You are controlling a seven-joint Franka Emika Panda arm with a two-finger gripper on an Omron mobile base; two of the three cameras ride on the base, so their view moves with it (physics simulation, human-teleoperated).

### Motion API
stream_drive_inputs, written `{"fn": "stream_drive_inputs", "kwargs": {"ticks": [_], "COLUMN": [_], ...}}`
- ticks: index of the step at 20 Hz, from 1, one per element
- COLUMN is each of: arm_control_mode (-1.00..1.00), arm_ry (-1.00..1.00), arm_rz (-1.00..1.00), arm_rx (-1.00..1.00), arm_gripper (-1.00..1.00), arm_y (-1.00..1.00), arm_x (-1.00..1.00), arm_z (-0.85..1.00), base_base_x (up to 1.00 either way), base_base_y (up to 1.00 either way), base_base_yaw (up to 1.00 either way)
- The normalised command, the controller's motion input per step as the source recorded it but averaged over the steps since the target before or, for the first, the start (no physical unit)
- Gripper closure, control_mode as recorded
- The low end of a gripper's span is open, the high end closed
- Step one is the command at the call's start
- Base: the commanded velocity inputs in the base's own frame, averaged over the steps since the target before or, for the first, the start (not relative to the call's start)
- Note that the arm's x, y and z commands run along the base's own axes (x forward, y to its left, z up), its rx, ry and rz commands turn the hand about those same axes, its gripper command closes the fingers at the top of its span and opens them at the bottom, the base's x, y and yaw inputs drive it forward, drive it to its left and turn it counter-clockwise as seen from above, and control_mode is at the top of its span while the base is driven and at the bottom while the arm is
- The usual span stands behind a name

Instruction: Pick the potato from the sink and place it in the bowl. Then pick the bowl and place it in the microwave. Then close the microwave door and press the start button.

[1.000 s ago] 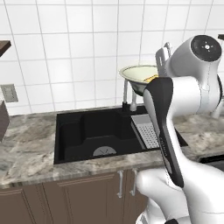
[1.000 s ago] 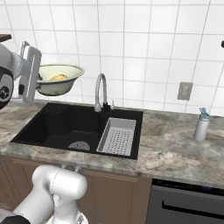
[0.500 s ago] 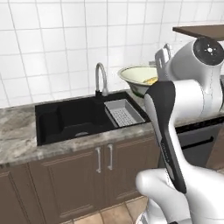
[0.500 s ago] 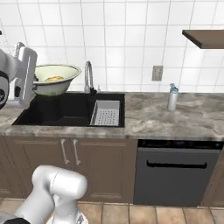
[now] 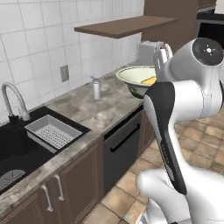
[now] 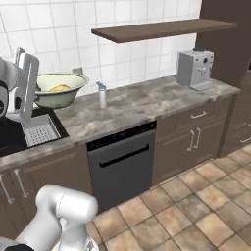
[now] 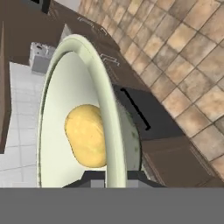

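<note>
the jaws grip the bowl (image 5: 139,79) by its rim, potato (image 7: 86,135) inside, aloft in front of the counter near the dishwasher (image 6: 122,164); carrying step, next calls for finding the microwave.

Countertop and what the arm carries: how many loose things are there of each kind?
Bowl, held up by the gripper: 1
Potato, in the bowl: 1
Soap bottle, on the counter: 1
Coffee machine, on the counter: 1
Drain tray, at the sink: 1
Total: 5
</note>
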Motion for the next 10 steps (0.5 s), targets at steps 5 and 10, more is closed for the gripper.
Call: {"fn": "stream_drive_inputs", "kwargs": {"ticks": [5,10], "arm_control_mode": [1.0,1.0], "arm_ry": [0.0,0.0], "arm_rz": [0.0,0.0], "arm_rx": [0.0,0.0], "arm_gripper": [1.0,1.0], "arm_y": [0.0,0.0], "arm_x": [0.0,0.0], "arm_z": [0.0,0.0], "base_base_x": [-0.05,0.0], "base_base_y": [0.0,-0.13], "base_base_yaw": [-0.88,-0.84]}}
